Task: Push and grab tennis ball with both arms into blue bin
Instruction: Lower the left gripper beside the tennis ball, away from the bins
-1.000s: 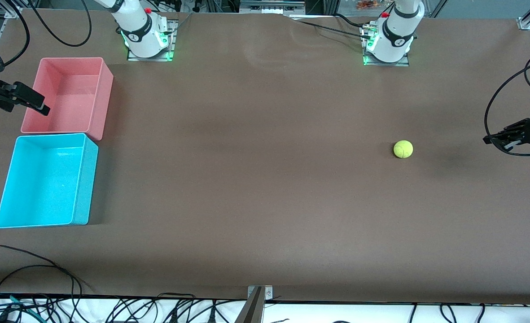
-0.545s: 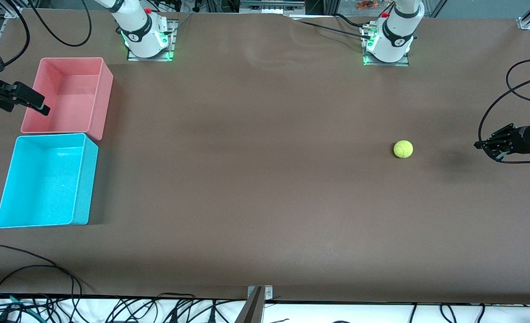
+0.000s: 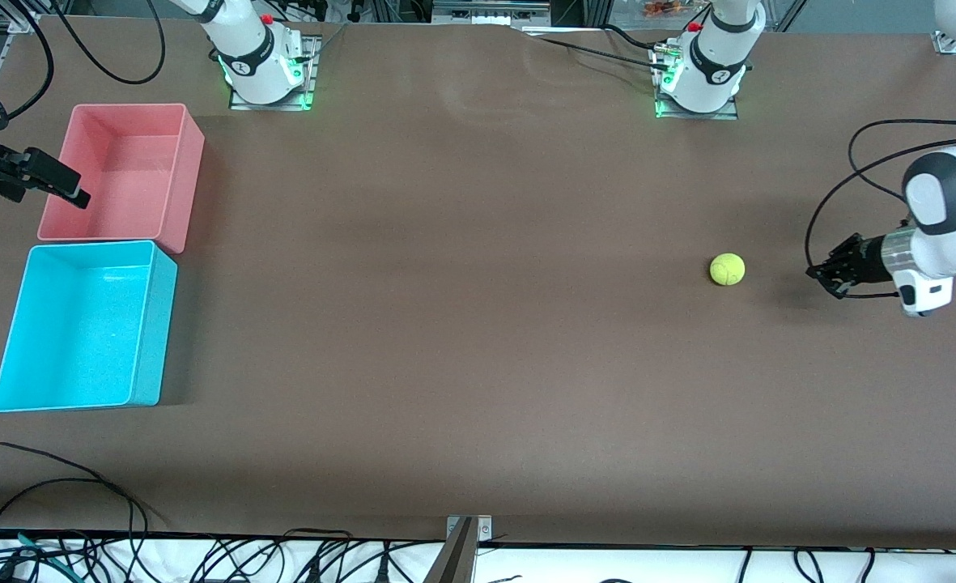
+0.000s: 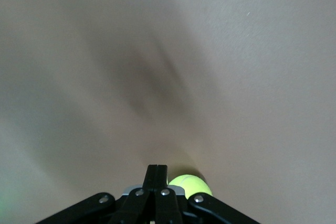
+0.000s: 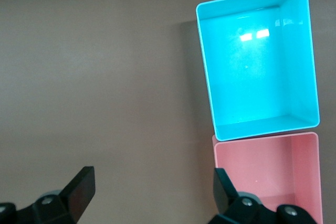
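Brown matting covers the whole table (image 3: 461,340), with loose black cables (image 3: 57,486) trailing along the edge nearest the front camera.

Two bins stand side by side at the right arm's end of the table. The blue bin (image 3: 154,324) is the one nearer the front camera, and the pink bin (image 3: 190,178) sits just beside it, closer to the arm bases; their walls look to be touching or nearly so. Both bins show only bare floors inside, the blue one (image 5: 310,51) with bright light reflections on its bottom in the right wrist view, the pink one (image 5: 220,182) beside it.

The tennis ball (image 3: 727,269) lies on the matting toward the left arm's end of the table, well apart from both bins.

The left gripper (image 3: 819,271) is still well above the table, off to the side of the ball away from the bins, a clear gap between them, its fingers pressed together into a single tip pointing mostly down at the table. In the left wrist view the ball (image 4: 190,186) peeks out right past the closed fingertips (image 4: 156,174).

The right gripper (image 3: 69,190) waits over the outer edge of the pink bin, its fingers (image 5: 81,190) spread wide apart and holding nothing.
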### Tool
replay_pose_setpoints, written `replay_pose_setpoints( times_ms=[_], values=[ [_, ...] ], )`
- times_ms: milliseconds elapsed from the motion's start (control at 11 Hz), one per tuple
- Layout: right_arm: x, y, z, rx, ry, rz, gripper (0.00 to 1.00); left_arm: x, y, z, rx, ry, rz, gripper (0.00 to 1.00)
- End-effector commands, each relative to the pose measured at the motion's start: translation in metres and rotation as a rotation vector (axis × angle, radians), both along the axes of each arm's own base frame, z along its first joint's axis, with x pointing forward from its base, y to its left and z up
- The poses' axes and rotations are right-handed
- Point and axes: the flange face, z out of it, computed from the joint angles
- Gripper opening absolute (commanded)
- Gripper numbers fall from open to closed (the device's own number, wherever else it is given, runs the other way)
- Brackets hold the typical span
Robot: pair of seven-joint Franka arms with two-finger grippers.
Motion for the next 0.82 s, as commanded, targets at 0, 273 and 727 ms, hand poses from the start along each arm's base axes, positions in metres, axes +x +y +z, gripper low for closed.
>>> replay_pose_setpoints(
  times_ms=[0,273,727],
  values=[
    [0.001,0.001,0.005,0.005,0.004,0.003,1.00,-0.026,-0.014,-0.020,0.062,-0.022,0.092,0.00],
    [0.001,0.001,0.005,0.005,0.004,0.001,1.00,-0.038,-0.019,-0.045,0.097,-0.070,0.169,0.00],
    [0.001,0.001,0.005,0.005,0.004,0.001,1.00,-0.047,-0.045,-0.075,0.100,-0.078,0.219,0.00]
  ],
)
